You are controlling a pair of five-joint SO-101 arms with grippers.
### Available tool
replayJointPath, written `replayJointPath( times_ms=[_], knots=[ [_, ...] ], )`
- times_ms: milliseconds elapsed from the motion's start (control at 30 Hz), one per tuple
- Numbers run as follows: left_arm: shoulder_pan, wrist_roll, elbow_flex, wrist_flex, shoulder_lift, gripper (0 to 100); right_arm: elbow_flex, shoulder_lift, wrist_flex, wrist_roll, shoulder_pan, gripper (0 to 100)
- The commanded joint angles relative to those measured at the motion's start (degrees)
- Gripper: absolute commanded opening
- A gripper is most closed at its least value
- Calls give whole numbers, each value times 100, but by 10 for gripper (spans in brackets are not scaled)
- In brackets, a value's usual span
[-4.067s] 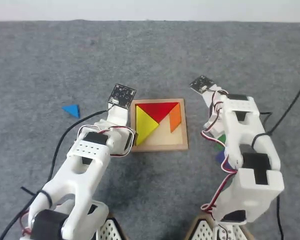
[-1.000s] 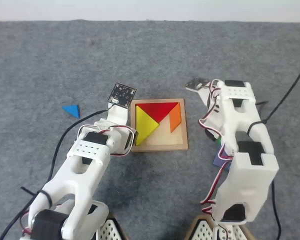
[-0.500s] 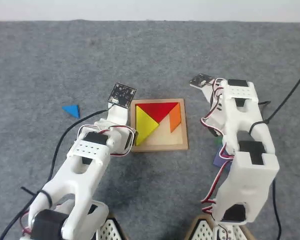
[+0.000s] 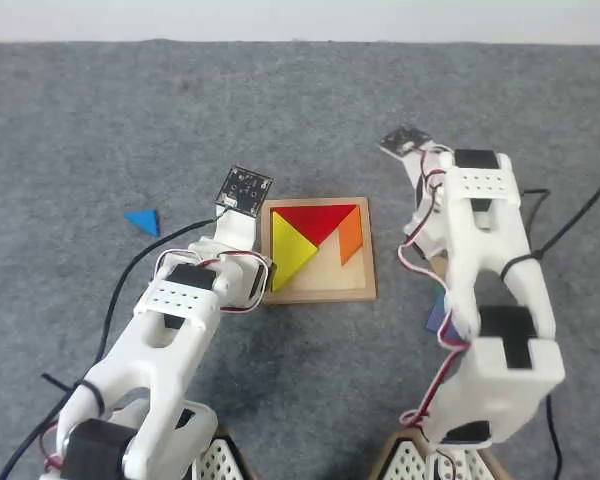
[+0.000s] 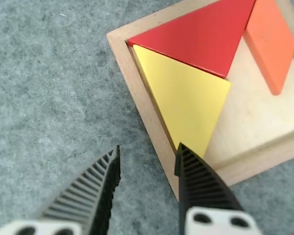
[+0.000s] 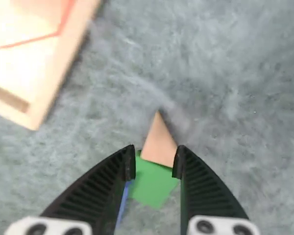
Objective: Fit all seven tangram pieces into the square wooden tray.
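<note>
At the right gripper [image 6: 154, 151], the jaws stand partly open astride the wide end of a tan triangle [image 6: 158, 139], with a green piece [image 6: 152, 186] just behind it. Whether the fingers touch either piece cannot be told.

Compared with four seconds back, this arm has carried its wrist toward 12 o'clock in the high view and now overlies the spot where the green piece lay exposed. The other arm, the tray and its contents are unchanged.

The left gripper [image 5: 148, 152] has its jaws partly open and holds nothing. One finger hangs over the rim of the square wooden tray [image 4: 325, 294] near its 7 o'clock corner, and the other hangs over the grey mat [image 4: 130, 120].

Tray contents:
- A red triangle [image 4: 317, 220] lies along the 12 o'clock wall.
- A yellow triangle [image 4: 290, 250] lies along the 9 o'clock wall, edge to edge with the red.
- An orange parallelogram [image 4: 351, 235] lies at the 3 o'clock wall, just beside the red.
- The floor is bare toward 5 o'clock.

Count:
- One tray.
- Three pieces inside it.
- Four pieces outside it: the tan triangle, the green piece, a dark blue piece [image 4: 436, 316] by the right arm at the tray's 4 o'clock, and a small blue triangle [image 4: 142, 220] well apart at 9 o'clock.
- Seven pieces in all.
</note>
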Motion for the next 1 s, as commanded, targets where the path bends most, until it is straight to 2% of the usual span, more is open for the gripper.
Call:
replayJointPath(
  times_ms=[0, 100, 233, 300, 967],
  knots=[
    [26, -35, -13, -123, -211, 182, -35, -637, 189, -70, -251, 137],
    [9, -35, -13, -123, -211, 182, -18, -541, 409, 765, -110, 161],
    [9, -35, -13, -123, -211, 182, 114, -66, 374, 1864, 321, 274],
    [18, -35, -13, -123, -211, 182, 202, 154, 84, 1890, 462, 299],
    [26, -35, -13, -132, -211, 182, 844, 611, -1174, 1855, 488, 277]
  ],
)
